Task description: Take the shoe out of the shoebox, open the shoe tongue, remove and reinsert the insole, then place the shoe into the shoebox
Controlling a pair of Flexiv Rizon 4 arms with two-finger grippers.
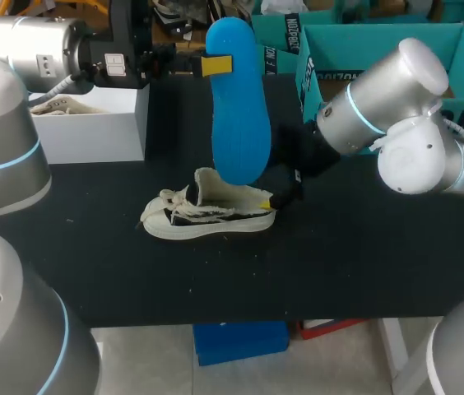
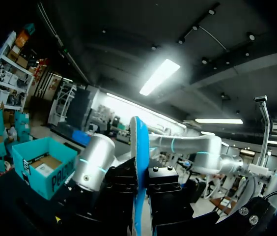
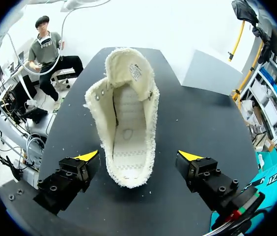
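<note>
Upper left of the frame: white shoebox, open on top, something pale and crumpled inside, hard to tell what. Middle of the black table: cream shoe on its sole, tongue standing up. Over to the left gripper, upper centre: jaws pinching the blue insole, hung upright just above the shoe. And the right gripper: jaws spread wide either side of the heel, clear of it on both sides.

The right gripper's spread fingers flank the cream shoe's heel on the black table.
</note>
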